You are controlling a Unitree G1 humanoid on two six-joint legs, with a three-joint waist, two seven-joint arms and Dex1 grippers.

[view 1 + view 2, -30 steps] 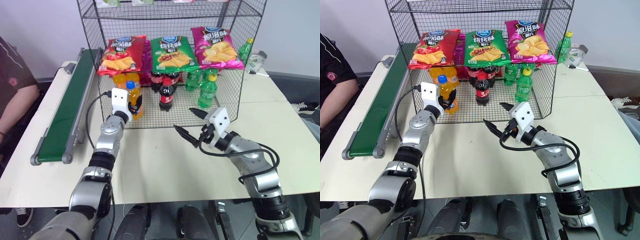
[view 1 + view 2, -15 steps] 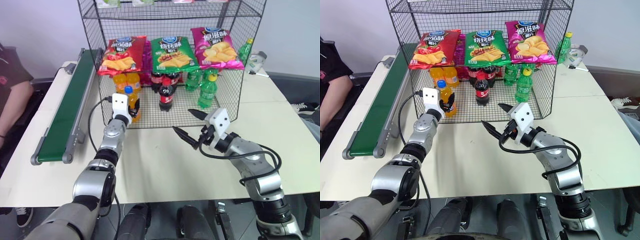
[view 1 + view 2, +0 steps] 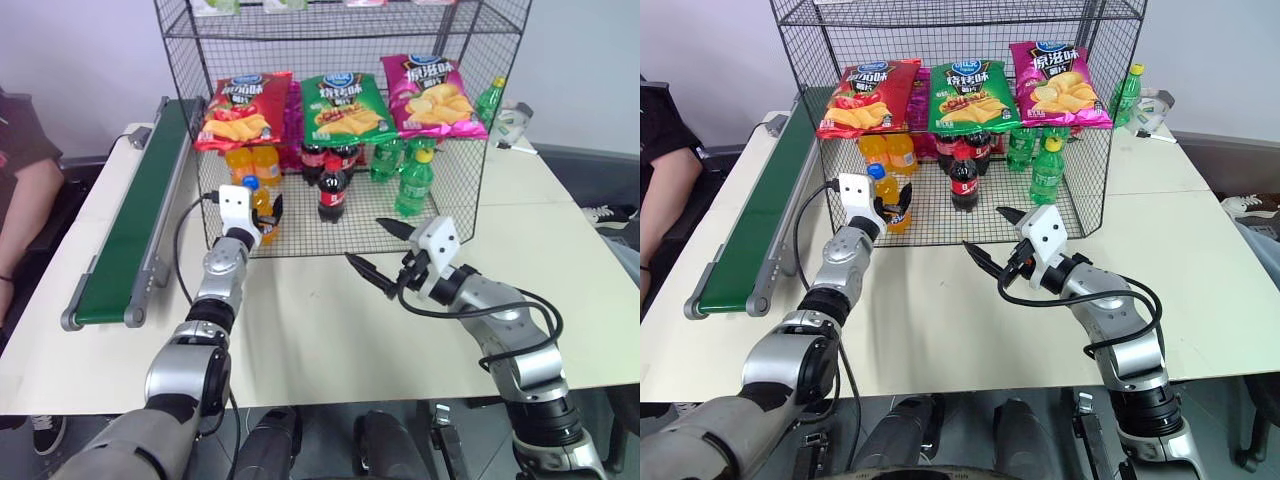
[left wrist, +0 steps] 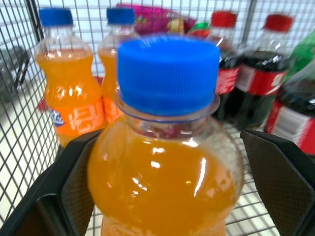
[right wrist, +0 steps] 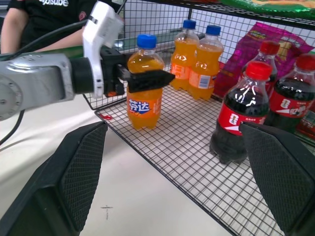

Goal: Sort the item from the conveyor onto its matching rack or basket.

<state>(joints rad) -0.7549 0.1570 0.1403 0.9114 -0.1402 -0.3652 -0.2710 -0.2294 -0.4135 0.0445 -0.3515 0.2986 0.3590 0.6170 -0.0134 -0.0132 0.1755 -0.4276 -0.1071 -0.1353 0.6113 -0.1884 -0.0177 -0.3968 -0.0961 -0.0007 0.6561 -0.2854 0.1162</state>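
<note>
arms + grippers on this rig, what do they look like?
Silver-grey metal arm segments with black joints. Each wrist carries a white boxy camera block with a black cable looping back along the forearm. The left gripper and right gripper each have two black fingers with cross-hatched textured pads.

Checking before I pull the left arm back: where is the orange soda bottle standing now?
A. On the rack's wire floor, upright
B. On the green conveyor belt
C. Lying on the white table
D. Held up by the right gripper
A: the orange soda bottle stands upright on the rack's wire floor, between the left gripper's opened fingers.
</note>
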